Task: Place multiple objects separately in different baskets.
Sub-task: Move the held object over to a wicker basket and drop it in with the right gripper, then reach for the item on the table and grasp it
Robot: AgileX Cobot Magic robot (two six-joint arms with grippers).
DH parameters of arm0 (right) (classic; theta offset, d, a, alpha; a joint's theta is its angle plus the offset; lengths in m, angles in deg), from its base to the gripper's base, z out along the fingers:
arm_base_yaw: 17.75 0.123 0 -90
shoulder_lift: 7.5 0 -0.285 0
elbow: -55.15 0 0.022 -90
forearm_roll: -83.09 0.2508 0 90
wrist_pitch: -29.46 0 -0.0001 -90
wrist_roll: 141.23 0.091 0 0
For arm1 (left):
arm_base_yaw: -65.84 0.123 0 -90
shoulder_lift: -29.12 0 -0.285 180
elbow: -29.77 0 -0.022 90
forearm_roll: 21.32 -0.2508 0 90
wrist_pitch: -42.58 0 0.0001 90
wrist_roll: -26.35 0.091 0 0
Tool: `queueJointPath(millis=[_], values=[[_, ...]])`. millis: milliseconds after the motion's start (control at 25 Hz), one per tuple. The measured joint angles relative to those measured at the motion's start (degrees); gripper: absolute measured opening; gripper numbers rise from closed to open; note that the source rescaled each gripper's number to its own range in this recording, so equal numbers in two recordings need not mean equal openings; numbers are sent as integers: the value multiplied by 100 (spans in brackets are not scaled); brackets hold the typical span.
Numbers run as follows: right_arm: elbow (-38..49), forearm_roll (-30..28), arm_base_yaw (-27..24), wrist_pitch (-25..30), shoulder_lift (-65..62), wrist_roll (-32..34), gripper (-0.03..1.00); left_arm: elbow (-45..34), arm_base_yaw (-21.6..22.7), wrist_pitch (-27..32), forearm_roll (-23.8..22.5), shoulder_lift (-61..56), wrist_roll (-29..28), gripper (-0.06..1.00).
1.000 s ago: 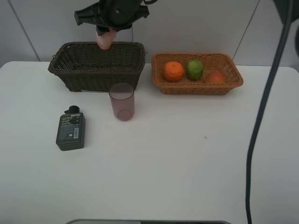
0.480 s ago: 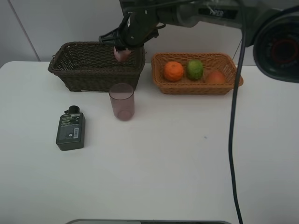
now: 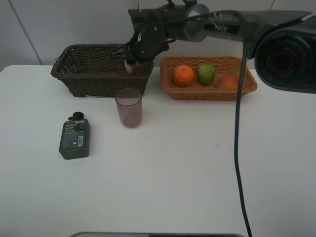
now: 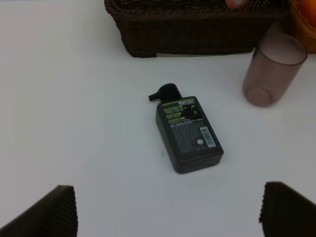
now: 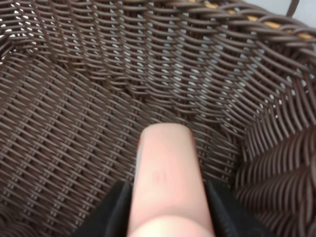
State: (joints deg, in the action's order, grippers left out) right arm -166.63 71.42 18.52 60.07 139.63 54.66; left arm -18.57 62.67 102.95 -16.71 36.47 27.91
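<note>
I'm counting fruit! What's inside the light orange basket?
Three fruits: an orange, a green lime and a red-yellow peach, side by side. They cover part of the floor of the basket, so anything beneath them cannot be seen.

Table (image 3: 173, 187): brown basket (image 3: 98, 81), tan basket (image 3: 207, 93), cup (image 3: 129, 108), flask (image 3: 74, 138)

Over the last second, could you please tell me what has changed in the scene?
The right tool, shut on the pink bottle, moved rightward and down, lowering the bottle into the right end of the dark brown basket; it has not let go. The pink cup, green flask, and the orange, lime and peach in the light basket stayed put.
</note>
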Motion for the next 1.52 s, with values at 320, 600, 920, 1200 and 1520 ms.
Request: queueJointPath(millis=[320, 600, 920, 1200, 1520], values=[[-6, 78, 0, -87, 0, 11, 65, 0, 0, 0, 0, 0, 0, 96], [-6, 194, 0, 355, -173, 14, 73, 0, 0, 0, 0, 0, 0, 96], [419, 224, -177, 1776, -843, 14, 73, 0, 0, 0, 0, 0, 0, 96], [2499, 472, -984, 2071, -2142, 14, 73, 0, 0, 0, 0, 0, 0, 96], [4736, 630, -2239, 1875, -4303, 14, 73, 0, 0, 0, 0, 0, 0, 96]])
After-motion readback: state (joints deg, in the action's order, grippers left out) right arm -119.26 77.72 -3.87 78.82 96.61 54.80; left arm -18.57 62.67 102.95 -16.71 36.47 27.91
